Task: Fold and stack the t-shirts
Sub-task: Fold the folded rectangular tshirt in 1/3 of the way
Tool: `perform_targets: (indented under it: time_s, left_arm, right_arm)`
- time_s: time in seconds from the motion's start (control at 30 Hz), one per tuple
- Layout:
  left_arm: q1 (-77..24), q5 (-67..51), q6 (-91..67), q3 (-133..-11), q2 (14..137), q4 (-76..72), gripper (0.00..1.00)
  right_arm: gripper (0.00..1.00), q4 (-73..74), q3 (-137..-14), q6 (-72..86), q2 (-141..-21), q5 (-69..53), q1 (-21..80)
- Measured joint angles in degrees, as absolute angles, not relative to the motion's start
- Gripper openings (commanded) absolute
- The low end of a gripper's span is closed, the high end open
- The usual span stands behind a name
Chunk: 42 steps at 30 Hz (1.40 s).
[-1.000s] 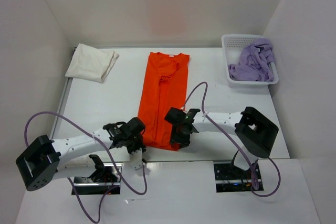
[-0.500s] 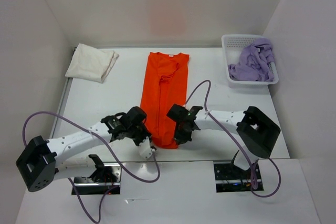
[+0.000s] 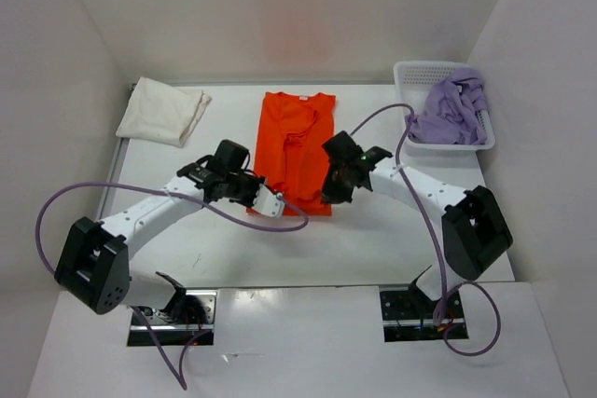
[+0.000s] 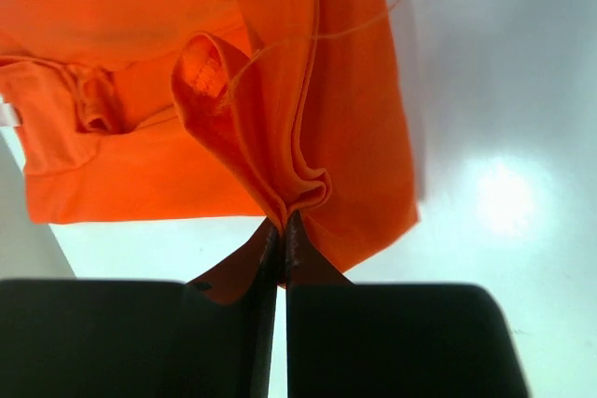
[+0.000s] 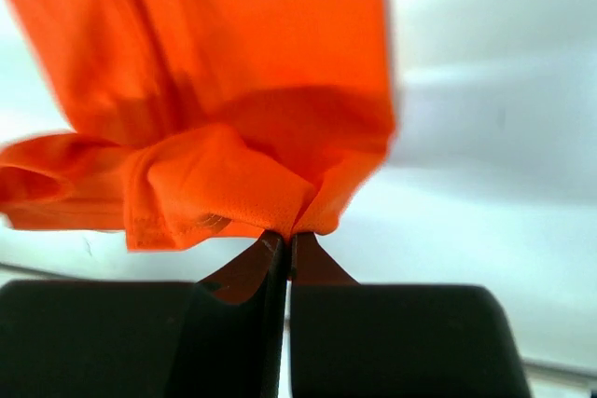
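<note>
The orange t-shirt (image 3: 294,142) lies mid-table, collar toward the far wall, with its lower half lifted and bunched. My left gripper (image 3: 269,197) is shut on the lower left corner of its hem, and my right gripper (image 3: 333,189) is shut on the lower right corner. In the left wrist view a pleat of orange t-shirt (image 4: 140,165) is pinched at the left gripper (image 4: 282,230). The right wrist view has a fold of the orange t-shirt (image 5: 233,62) clamped in the right gripper (image 5: 283,238). The cream-white t-shirt (image 3: 163,111) lies folded at the far left. The lavender t-shirt (image 3: 452,114) sits crumpled in the basket.
The white perforated basket (image 3: 403,100) stands at the far right corner. White walls close in the table on three sides. Purple cables loop from both arms over the near half of the table. The arm bases (image 3: 93,263) (image 3: 476,230) sit at the near edge.
Both grippers closed on the orange shirt's bottom hem and carried it away from the near edge toward the collar, so the shirt looks shorter.
</note>
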<state>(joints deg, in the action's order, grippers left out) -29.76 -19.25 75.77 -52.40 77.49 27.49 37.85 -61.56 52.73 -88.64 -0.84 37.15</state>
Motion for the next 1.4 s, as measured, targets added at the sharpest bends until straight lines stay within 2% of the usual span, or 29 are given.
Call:
perform_targets:
  time_s: [0.37,0.77,0.87,0.9,0.93,1.0,1.07,1.1,1.2,1.4]
  left_arm:
    - [-25.63,-18.26,71.55,-61.87,90.32,15.09,0.05]
    - [-24.43,-17.74,71.72,-66.0,100.44,7.16,0.07]
    - [-24.08,-17.37,71.75,-66.0,101.58,5.52,0.11]
    - [-24.08,-17.15,71.75,-65.98,101.82,4.93,0.14]
    - [-24.03,-16.84,71.72,-65.93,101.97,4.36,0.28]
    - [-23.86,-16.23,71.68,-65.52,102.04,2.87,0.46]
    - [-23.55,-14.98,71.48,-65.19,102.08,1.61,0.73]
    - [-23.42,-14.13,70.19,-65.04,102.15,0.64,0.89]
    - [-22.9,-11.11,67.42,-64.84,102.19,-2.0,1.0]
    - [-21.12,-5.41,62.85,-65.1,101.27,-4.71,1.0]
  right_arm:
    - [0.0,36.18,-78.48,42.3,-106.32,-4.05,26.06]
    - [0.0,37.08,-92.29,36.84,-117.27,-6.72,20.49]
    - [0.09,37.23,-93.19,35.86,-119.33,-7.6,20.08]
    - [0.23,37.32,-93.32,35.59,-119.94,-8.01,19.94]
    - [0.32,37.34,-93.47,35.09,-120.62,-8.56,19.73]
    - [0.44,37.54,-94.28,34.44,-122.21,-9.67,19.03]
    - [0.45,38.22,-96.64,33.43,-124.16,-10.33,18.39]
    - [0.45,38.74,-98.54,33.01,-125.29,-10.37,18.13]
    - [0.5,40.01,-104.22,31.79,-127.02,-8.82,17.54]
    - [0.5,41.63,-110.37,29.61,-123.55,-2.2,17.41]
